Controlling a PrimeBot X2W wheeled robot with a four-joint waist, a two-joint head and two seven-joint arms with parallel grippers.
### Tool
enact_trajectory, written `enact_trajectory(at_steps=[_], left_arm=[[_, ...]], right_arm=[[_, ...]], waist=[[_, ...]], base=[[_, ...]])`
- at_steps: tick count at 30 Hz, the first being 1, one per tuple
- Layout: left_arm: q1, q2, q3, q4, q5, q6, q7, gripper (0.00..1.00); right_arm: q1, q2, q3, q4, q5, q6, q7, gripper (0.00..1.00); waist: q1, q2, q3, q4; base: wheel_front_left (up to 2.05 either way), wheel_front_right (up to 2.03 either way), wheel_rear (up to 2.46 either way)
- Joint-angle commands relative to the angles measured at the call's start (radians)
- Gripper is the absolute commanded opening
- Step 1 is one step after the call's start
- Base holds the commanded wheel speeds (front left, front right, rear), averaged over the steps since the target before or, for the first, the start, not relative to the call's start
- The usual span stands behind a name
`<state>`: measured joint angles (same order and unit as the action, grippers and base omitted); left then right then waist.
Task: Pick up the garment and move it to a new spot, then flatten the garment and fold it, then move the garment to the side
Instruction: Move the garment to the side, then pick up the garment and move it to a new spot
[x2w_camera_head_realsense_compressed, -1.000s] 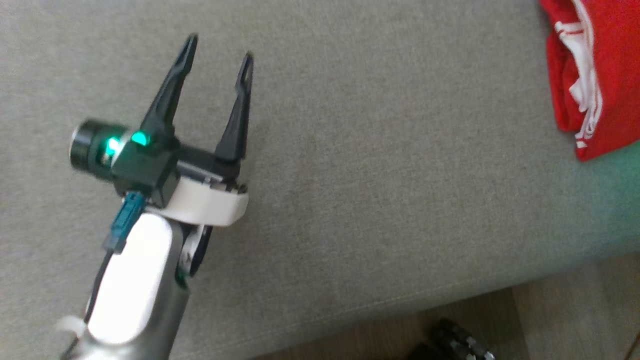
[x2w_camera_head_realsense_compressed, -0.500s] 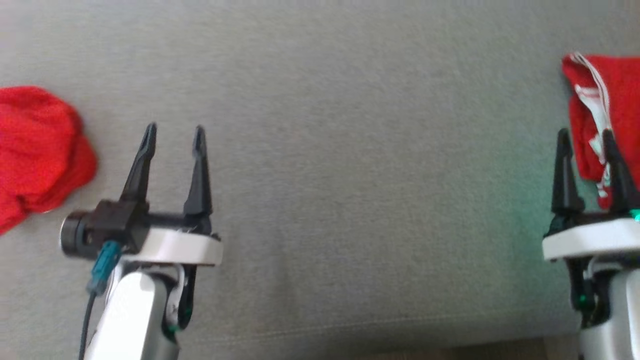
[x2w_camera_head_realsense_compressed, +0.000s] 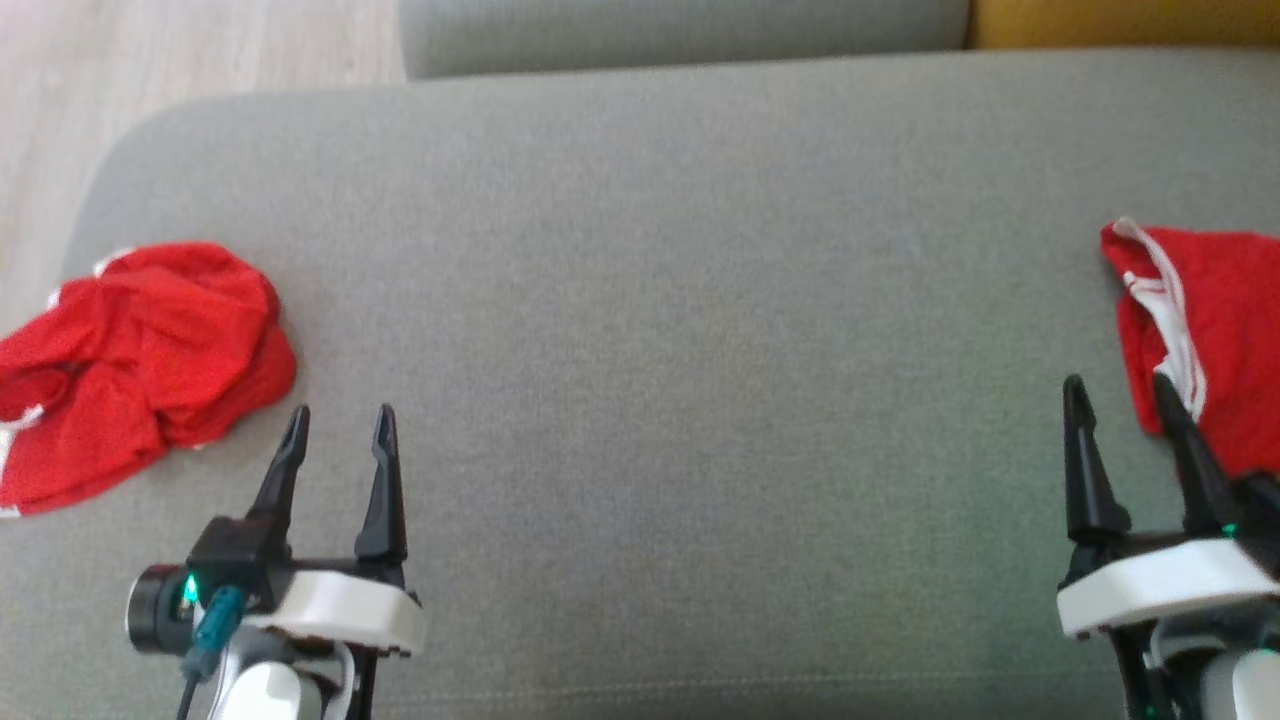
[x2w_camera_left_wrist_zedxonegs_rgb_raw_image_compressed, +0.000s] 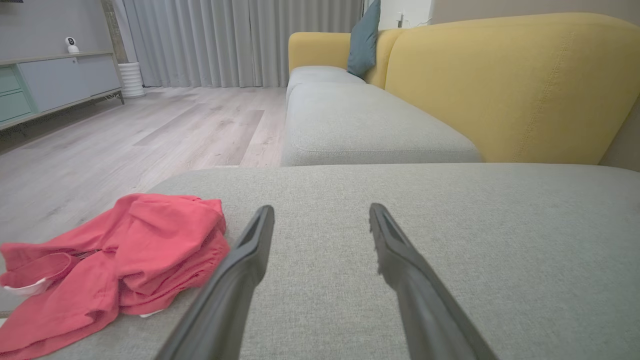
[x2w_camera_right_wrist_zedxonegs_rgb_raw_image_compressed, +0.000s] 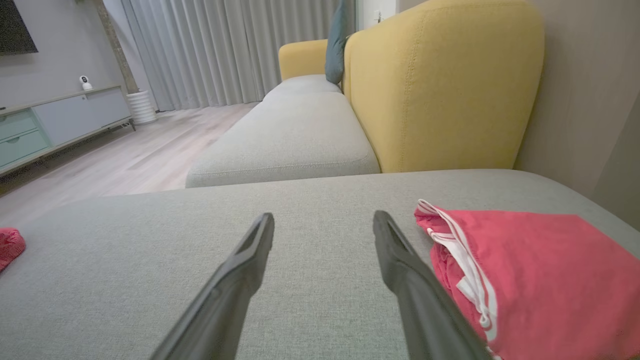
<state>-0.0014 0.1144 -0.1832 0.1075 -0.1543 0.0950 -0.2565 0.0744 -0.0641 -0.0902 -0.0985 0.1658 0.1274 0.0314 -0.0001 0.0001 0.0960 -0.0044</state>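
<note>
Lying crumpled, garment (x2w_camera_head_realsense_compressed: 140, 370) long axis slants diagonally.

No readable text, labels or numbers anywhere.

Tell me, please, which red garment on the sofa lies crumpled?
The left garment, by the left hand: it lies in a rumpled heap, whereas the white-striped right garment, by the right hand, is folded flat.

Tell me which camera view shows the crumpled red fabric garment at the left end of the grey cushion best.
The left wrist view: the crumpled red garment lies close, its folds and white trim plain. The head view shows it from above, smaller, at the picture's left edge. The right wrist view catches a red sliver.
</note>
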Motion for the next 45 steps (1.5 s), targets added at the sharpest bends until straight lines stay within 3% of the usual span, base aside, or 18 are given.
enact_trajectory(at_steps=[1,14,34,39,45], left_arm=[[-0.027,0.012,0.033,-0.027,-0.008,-0.005,-0.005,1.00],[0.037,0.027,0.026,-0.007,-0.024,-0.009,0.015,1.00],[0.038,0.043,0.015,-0.025,-0.028,0.015,0.046,1.00],[0.018,0.042,0.006,-0.027,-0.028,0.013,0.046,1.00],[-0.015,0.037,-0.001,-0.017,-0.034,0.008,0.039,1.00]], right_arm=[[-0.012,-0.002,0.025,-0.042,-0.007,0.003,0.001,1.00],[0.080,0.004,0.055,-0.112,-0.016,0.003,0.045,1.00],[0.088,0.009,0.054,-0.131,-0.011,0.003,0.052,1.00],[0.093,0.009,0.045,-0.136,-0.012,0.003,0.053,1.00],[0.097,0.008,0.041,-0.157,-0.014,0.003,0.061,1.00]], waist=[[0.0001,-0.0001,-0.026,-0.001],[0.0001,-0.0001,-0.109,-0.017],[0.0001,-0.0001,-0.105,-0.026],[0.0001,-0.0001,-0.098,0.010],[0.0001,-0.0001,-0.091,0.101]], base=[[0.00,0.00,0.00],[0.00,0.00,0.00],[0.00,0.00,0.00],[0.00,0.00,0.00],[0.00,0.00,0.00]])
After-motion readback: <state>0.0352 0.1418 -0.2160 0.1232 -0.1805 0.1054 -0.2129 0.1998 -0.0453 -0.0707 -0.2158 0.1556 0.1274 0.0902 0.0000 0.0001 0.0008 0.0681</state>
